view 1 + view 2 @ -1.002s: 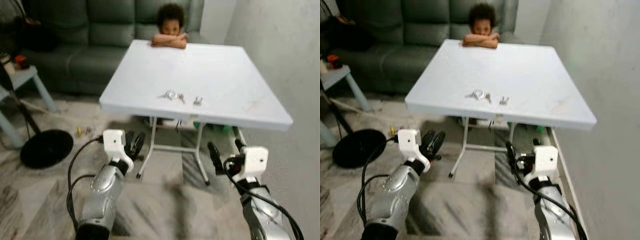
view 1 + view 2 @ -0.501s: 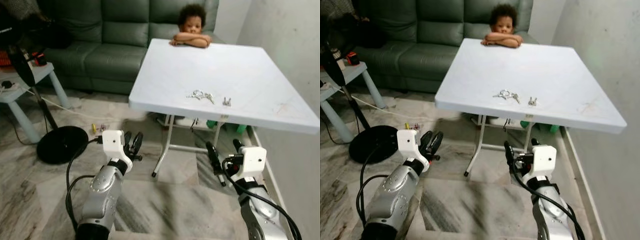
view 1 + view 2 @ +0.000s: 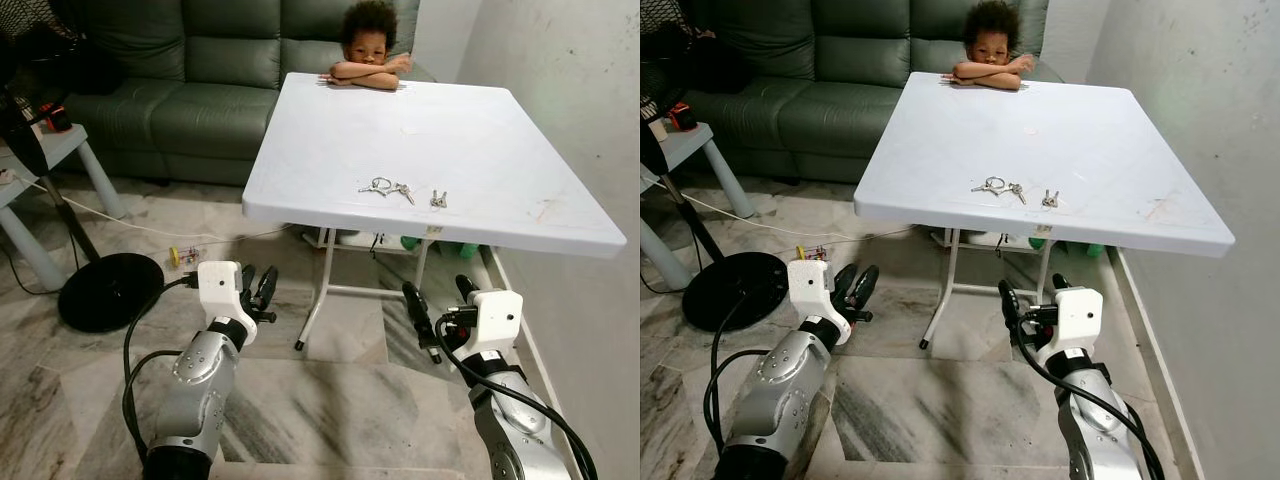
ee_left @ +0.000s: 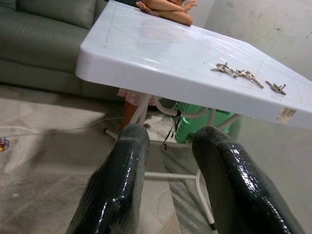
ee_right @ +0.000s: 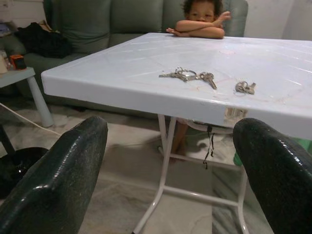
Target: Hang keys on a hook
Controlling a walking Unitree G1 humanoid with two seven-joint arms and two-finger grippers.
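Keys [image 3: 387, 188], silvery, ringed, on table [image 3: 480, 120]

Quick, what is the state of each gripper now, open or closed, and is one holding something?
Left gripper: open a little, holding nothing.
Right gripper: open wide, holding nothing; the keys lie on the table.

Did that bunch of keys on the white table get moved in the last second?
No. The keys lie at the same spot near the front edge of the table, just left of the smaller key pair; the camera shifted.
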